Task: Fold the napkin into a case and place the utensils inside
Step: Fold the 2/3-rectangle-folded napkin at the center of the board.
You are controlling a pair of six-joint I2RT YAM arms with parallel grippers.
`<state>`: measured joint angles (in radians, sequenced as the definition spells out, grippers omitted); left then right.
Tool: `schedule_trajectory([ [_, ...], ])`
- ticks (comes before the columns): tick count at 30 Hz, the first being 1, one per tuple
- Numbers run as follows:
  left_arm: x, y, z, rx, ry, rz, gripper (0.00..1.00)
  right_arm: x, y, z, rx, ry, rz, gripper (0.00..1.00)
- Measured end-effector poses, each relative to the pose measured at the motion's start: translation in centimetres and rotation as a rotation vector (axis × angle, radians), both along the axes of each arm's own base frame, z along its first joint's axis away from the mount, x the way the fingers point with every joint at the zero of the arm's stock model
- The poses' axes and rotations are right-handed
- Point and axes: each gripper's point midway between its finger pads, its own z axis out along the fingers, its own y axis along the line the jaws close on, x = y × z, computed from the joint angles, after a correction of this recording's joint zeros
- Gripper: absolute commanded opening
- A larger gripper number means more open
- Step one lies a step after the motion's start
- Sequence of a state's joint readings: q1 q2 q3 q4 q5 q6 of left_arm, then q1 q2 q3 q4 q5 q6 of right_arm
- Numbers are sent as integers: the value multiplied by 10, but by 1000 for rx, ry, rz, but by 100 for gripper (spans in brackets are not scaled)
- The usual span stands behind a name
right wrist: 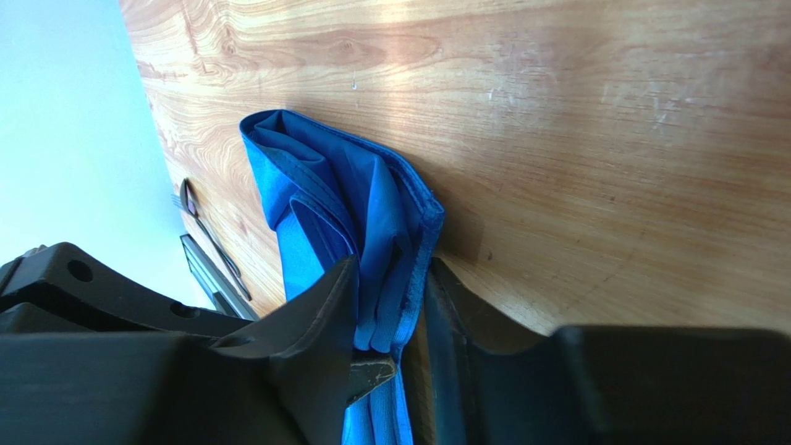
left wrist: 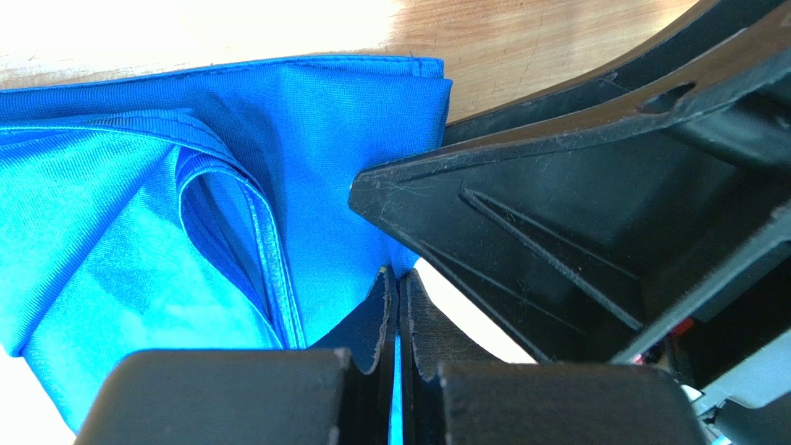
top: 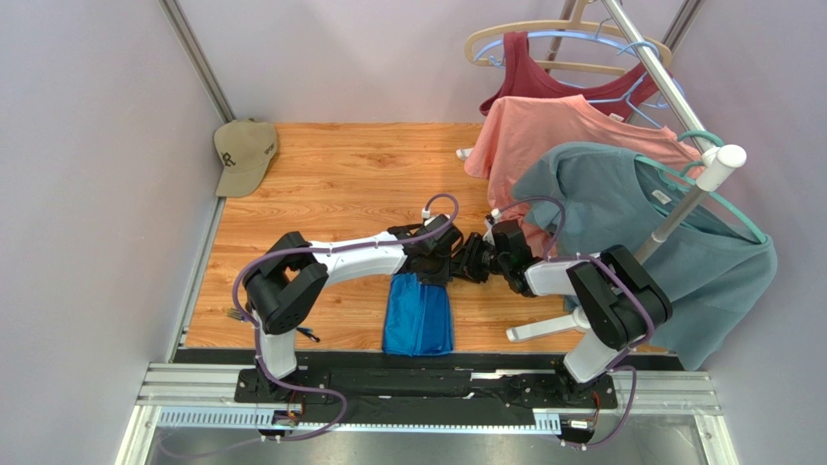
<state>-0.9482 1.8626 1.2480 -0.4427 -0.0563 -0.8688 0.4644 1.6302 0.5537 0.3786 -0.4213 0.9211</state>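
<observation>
So the wooden table (top: 340,174) has the napkin (top: 417,315) lying part-folded and bunched down at its 6 o'clock edge. Both arms meet at the cloth's 12 o'clock end. The left gripper (left wrist: 397,278) is squeezed tight on a thin bit of blue, and the right gripper (right wrist: 390,278) is closing on the folded hem. The utensils (right wrist: 209,243) lie well off at the napkin's 9 o'clock, by the table's edge.
</observation>
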Motion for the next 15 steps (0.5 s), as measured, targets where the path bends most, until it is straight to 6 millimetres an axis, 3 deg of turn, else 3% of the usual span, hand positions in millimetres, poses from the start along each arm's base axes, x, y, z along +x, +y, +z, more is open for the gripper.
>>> schedule_trajectory([
  [1,0,0,0,-1,0,0,0,0,0,-1,3,2,-3,25],
  [2,0,0,0,-3,1,0,0,0,0,-1,3,3,-4,13],
  [4,0,-1,-1,-7,2,-2,2,-1,0,-1,8,2,-6,0],
  [7,-1,-1,-2,-15,8,-6,14,-1,0,0,14,0,-9,0],
  [9,0,0,-2,-21,4,-10,13,-1,1,-1,13,0,-8,0],
  [15,4,10,14,-86,-14,-18,28,-3,1,-2,2,-10,6,0],
])
